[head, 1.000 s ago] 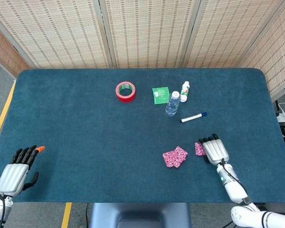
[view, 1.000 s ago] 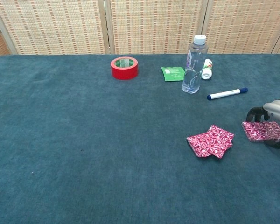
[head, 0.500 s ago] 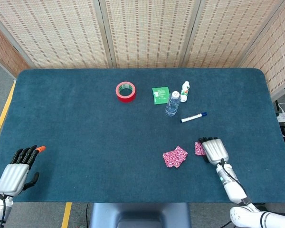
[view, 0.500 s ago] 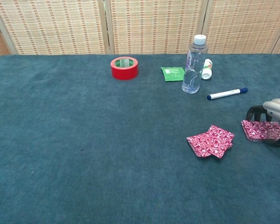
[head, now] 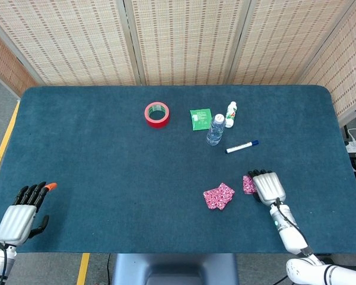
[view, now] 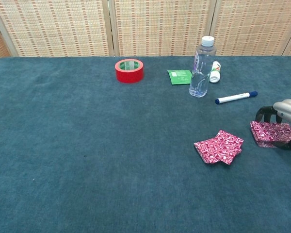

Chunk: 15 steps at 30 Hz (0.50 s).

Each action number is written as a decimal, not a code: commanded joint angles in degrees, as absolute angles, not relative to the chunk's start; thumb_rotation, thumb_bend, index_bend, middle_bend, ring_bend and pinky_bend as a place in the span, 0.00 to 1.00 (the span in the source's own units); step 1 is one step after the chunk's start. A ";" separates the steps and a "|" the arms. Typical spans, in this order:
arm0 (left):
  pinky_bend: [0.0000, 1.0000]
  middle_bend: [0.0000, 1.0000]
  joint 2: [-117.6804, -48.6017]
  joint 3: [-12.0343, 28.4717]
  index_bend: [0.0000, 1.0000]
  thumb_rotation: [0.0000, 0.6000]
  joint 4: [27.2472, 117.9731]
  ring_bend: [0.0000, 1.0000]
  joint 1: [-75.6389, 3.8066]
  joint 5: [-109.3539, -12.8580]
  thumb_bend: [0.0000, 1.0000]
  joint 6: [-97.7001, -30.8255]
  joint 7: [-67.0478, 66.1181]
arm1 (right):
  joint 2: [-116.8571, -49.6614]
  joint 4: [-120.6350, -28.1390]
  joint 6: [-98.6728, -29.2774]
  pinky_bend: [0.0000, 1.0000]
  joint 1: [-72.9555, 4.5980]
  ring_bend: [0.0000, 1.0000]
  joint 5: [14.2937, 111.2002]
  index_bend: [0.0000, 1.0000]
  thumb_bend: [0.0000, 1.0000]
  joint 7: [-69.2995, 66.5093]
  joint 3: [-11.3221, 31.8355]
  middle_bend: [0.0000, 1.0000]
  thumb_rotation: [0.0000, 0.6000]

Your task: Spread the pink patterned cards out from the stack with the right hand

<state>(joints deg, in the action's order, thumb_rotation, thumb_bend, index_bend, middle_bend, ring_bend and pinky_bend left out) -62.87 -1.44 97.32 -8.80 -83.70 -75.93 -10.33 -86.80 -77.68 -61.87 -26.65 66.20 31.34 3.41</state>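
Note:
A few pink patterned cards (head: pixel 218 196) (view: pixel 218 146) lie fanned and overlapping on the blue table, right of centre. Just to their right my right hand (head: pixel 268 187) (view: pixel 288 109) grips the rest of the pink card stack (head: pixel 248 184) (view: pixel 269 133), dark fingers curled over its top and thumb below. The stack sits low, close to the cloth, and its right part is hidden under the hand. My left hand (head: pixel 21 214) hovers over the near left corner with fingers apart and nothing in it.
At the back middle stand a red tape roll (head: pixel 156 114) (view: pixel 129 71), a green packet (head: pixel 200 118) (view: pixel 180 76), a clear water bottle (head: pixel 215 129) (view: pixel 202 67) and a small white bottle (head: pixel 231 113). A blue-capped marker (head: pixel 242 146) (view: pixel 235 97) lies just beyond my right hand.
My right hand has curled its fingers further over the stack and shifted slightly back with it. The fanned cards and my left hand have not moved.

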 commanded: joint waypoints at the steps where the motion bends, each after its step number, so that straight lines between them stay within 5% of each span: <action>1: 0.04 0.00 -62.85 -1.45 0.00 1.00 97.40 0.00 -8.77 -83.73 0.46 -76.00 -10.38 | -86.65 -78.07 -62.06 0.47 -26.70 0.44 66.41 0.64 0.27 31.25 3.62 0.54 1.00; 15: 0.04 0.00 -62.91 -1.49 0.00 1.00 97.03 0.00 -8.91 -83.67 0.46 -75.65 -10.22 | -88.96 -84.08 -60.35 0.47 -33.66 0.45 64.26 0.63 0.27 37.95 9.56 0.54 1.00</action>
<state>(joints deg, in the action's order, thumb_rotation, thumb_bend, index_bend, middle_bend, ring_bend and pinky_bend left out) -62.92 -1.49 97.05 -8.93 -83.69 -75.63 -10.23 -87.41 -84.01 -61.22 -31.92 65.46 35.88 8.39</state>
